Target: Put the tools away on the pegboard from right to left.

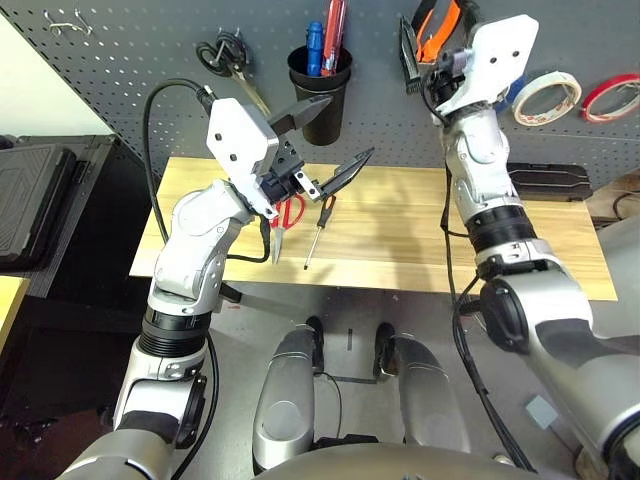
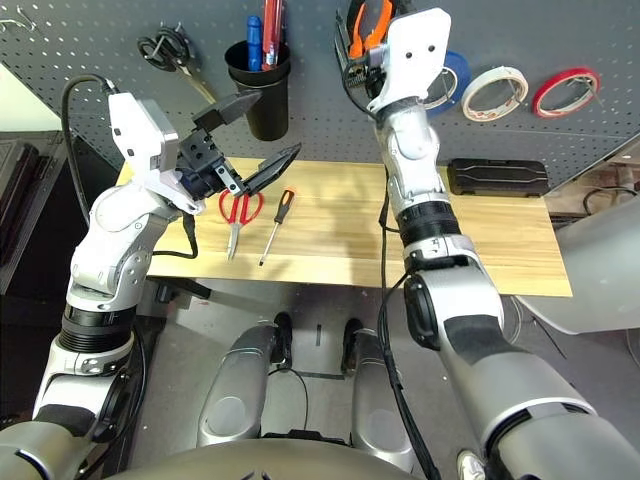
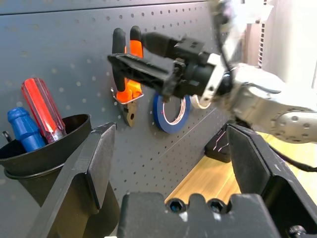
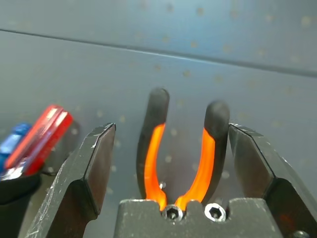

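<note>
1. Spanning the back of the scene, the large dark grey perforated pegboard [image 2: 90,60] serves as landmark; the light wooden table [image 2: 480,240] lies just below it.
2. Raised to the pegboard, the right gripper [image 4: 168,148] has its jaws wide, one outside each handle of the orange-and-black-handled pliers [image 2: 365,25], which hang there nose down; whether a finger touches a handle I cannot tell.
3. Hovering beside the pegboard's black cup [image 2: 258,95], the left gripper [image 2: 250,135] is spread wide and empty, probably waiting to take the next tool.
4. Hanging on the pegboard beyond the pliers is the whitish tape roll [image 2: 493,93], between a blue roll [image 2: 452,75] and a red roll [image 2: 565,92].
5. Lying on the table below the cup are the red-handled scissors [image 2: 239,212].
6. Beside them lies the slim black-and-orange-handled screwdriver [image 2: 276,222], neither yet hung.
</note>
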